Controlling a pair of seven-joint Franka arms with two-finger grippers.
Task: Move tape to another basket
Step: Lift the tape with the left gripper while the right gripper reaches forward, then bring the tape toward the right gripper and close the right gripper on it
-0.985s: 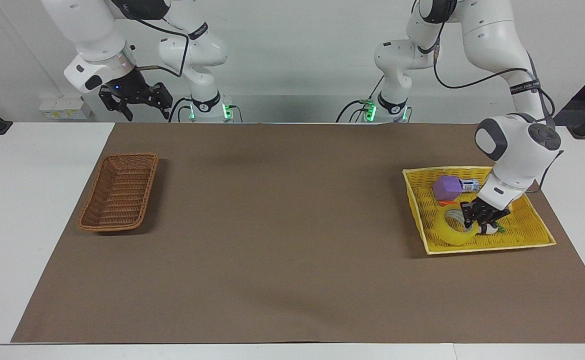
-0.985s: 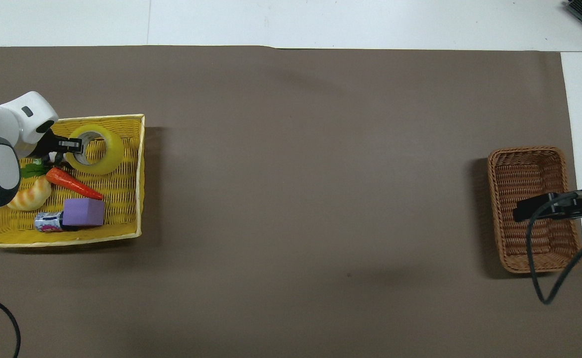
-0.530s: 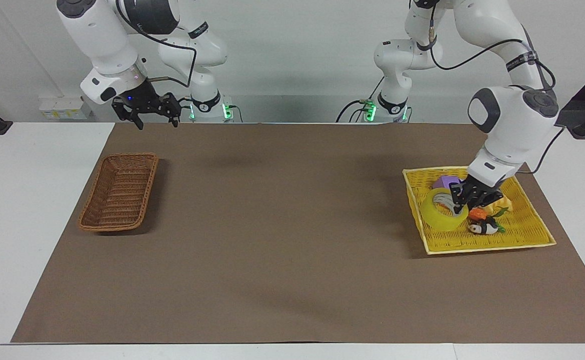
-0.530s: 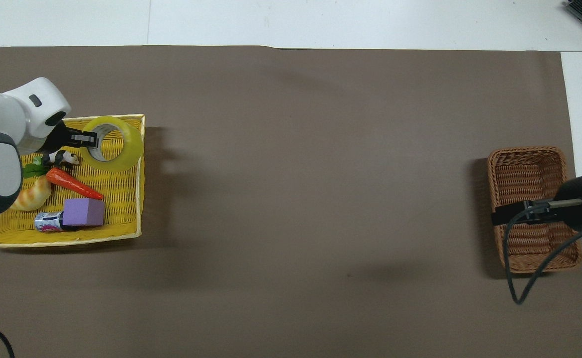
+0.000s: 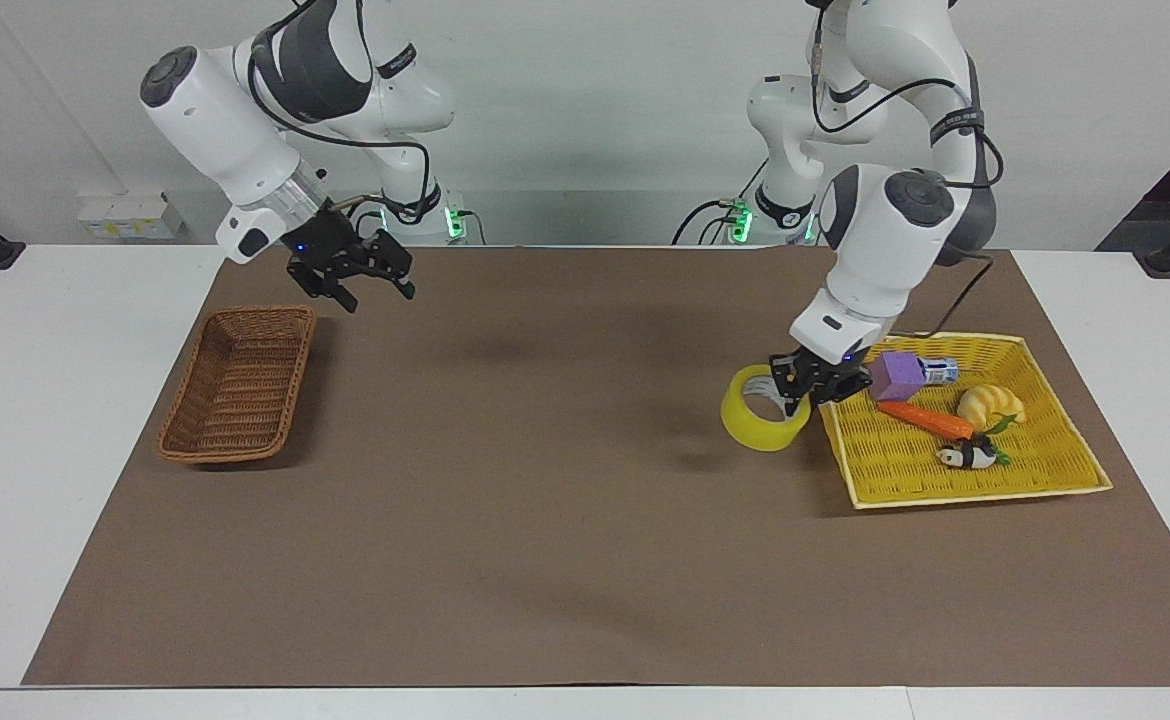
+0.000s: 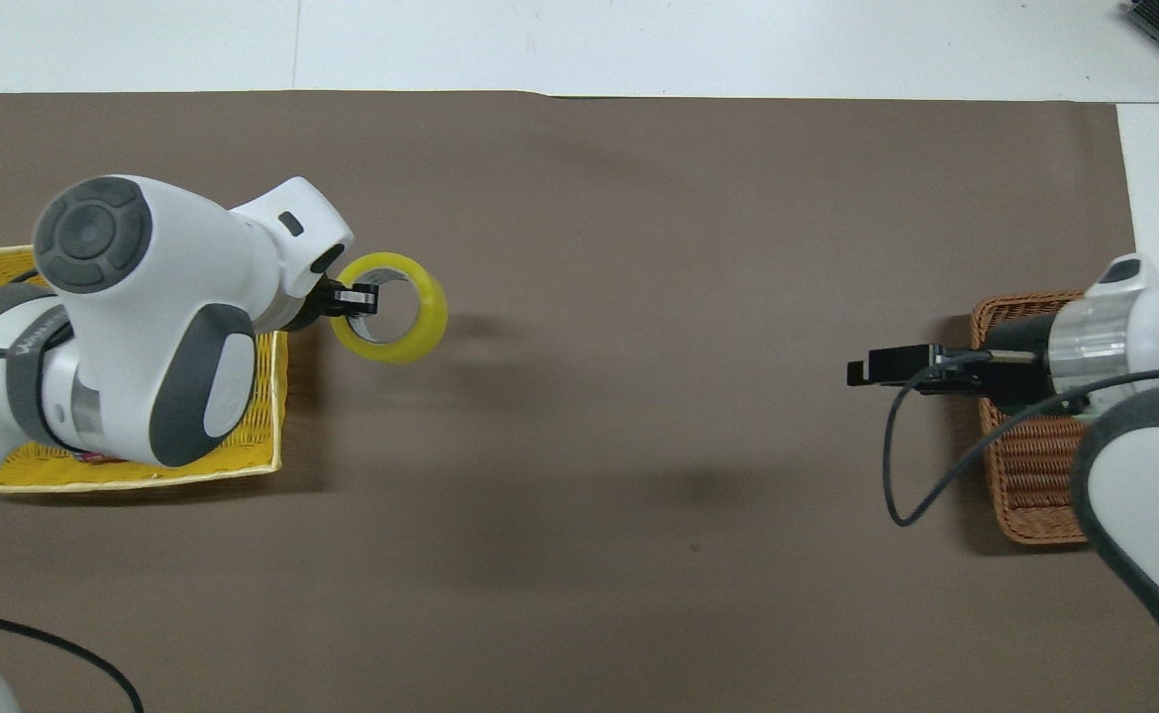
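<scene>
Facing view: a white bench (image 5: 35, 420) carries a brown mat (image 5: 545, 520) that covers most of its top, with bare white strips at both ends; a pale wall runs along the robots' side. The left hand (image 5: 803, 385) hangs in the air just outside the yellow basket (image 5: 985, 480), over the mat beside the basket's rim that faces the right arm's end, its fingers clamped on the wall of the tape (image 5: 760, 425). The tape is lifted, and its shadow falls on the mat below. In the yellow basket lie a purple block (image 5: 895, 375), a carrot toy (image 5: 925, 418), a croissant toy (image 5: 985, 403) and a small black-and-white figure (image 5: 963, 457). The right hand (image 5: 363, 280) hovers over the mat beside the wicker basket (image 5: 237, 385), fingers apart. The wicker basket sits at the right arm's end. Between the two baskets the mat is bare.

Overhead view: the tape (image 6: 389, 307) shows as a ring held by the left hand (image 6: 350, 297) beside the yellow basket (image 6: 243, 465). The right hand (image 6: 882, 368) points toward the mat's middle, partly covering the wicker basket (image 6: 1030, 495). The mat (image 6: 639, 198) reaches almost to the bench (image 6: 639, 45) edge farthest from the robots.
</scene>
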